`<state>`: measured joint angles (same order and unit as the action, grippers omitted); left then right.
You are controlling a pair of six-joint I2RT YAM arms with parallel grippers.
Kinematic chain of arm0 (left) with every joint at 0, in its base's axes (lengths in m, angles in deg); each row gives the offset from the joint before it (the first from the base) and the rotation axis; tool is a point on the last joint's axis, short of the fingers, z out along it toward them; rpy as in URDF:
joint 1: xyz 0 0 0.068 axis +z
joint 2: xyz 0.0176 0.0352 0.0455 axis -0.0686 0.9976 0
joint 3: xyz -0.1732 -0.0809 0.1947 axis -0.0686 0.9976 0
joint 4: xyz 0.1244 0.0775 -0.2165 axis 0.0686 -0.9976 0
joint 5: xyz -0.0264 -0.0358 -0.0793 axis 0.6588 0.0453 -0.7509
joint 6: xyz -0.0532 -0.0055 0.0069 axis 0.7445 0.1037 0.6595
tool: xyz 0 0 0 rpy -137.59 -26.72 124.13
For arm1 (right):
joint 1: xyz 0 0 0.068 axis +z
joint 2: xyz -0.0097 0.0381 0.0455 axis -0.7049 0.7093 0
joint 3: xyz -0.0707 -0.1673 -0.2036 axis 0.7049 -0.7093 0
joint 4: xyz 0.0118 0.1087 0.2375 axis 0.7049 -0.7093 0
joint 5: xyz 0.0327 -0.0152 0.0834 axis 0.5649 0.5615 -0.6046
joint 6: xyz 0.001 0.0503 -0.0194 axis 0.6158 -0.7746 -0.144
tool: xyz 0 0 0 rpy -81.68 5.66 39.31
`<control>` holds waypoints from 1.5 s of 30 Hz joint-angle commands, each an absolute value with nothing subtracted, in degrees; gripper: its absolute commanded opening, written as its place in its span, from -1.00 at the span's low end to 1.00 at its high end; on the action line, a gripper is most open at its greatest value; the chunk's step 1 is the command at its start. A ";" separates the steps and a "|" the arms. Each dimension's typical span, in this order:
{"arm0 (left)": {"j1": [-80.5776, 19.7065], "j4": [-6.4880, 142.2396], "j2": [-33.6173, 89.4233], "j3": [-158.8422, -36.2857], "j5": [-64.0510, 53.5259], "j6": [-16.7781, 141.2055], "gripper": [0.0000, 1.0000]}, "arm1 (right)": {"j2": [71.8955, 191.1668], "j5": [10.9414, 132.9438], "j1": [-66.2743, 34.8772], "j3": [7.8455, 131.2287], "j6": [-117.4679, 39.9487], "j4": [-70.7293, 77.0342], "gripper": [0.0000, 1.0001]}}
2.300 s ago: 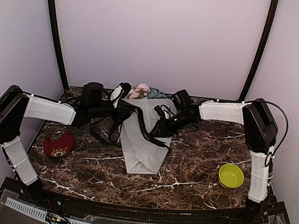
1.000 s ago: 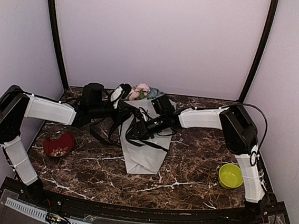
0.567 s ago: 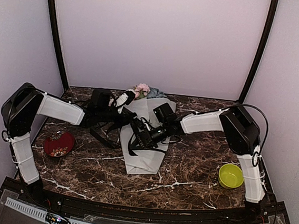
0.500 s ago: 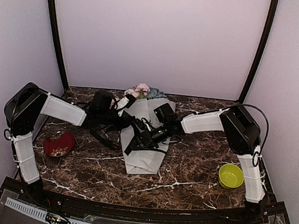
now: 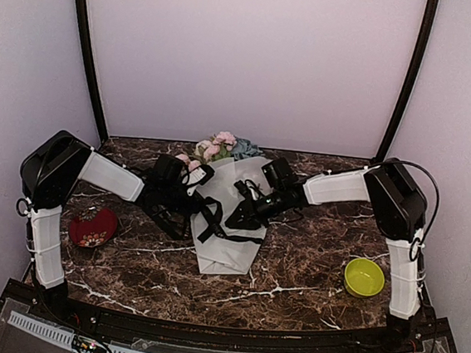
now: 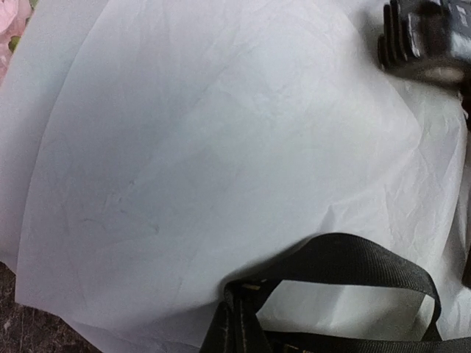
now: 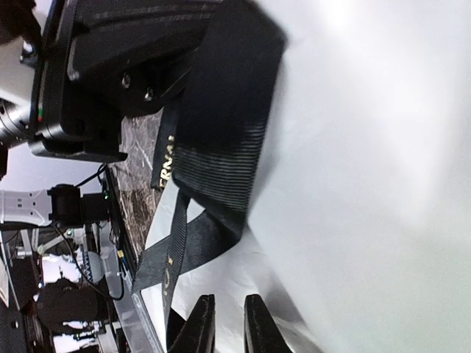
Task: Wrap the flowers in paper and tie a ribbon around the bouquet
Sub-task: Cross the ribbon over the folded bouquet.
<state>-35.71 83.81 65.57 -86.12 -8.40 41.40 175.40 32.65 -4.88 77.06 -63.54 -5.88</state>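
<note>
The bouquet lies mid-table: a cone of frosted white paper [image 5: 227,247] with pink, white and blue flowers [image 5: 219,148] at its far end. A black ribbon [image 5: 244,239] crosses the paper in loops. My left gripper [image 5: 199,208] is at the paper's left edge. Its fingertips show at the bottom of the left wrist view, where the ribbon [image 6: 346,265] rises folded from the bottom edge, as if pinched there. My right gripper [image 5: 233,218] hovers over the paper, fingertips [image 7: 203,312] a narrow gap apart with only paper [image 7: 368,184] between them. The ribbon [image 7: 221,147] runs just beside them.
A red bowl [image 5: 93,227] sits on the left of the dark marble table [image 5: 311,259], a yellow-green bowl [image 5: 364,276] at the near right. Black cable loops [image 5: 161,215] hang by the right wrist. Purple walls close the back and sides.
My left arm has come down and nearer, onto the paper's left edge. My right gripper crossed left over the paper, then drew back right. The ribbon now lies looped across the cone.
</note>
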 commanded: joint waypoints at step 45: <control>-35.74 78.99 66.18 -89.38 -12.96 40.04 -1.00 | 170.28 72.62 13.83 78.49 -25.73 -9.32 -0.18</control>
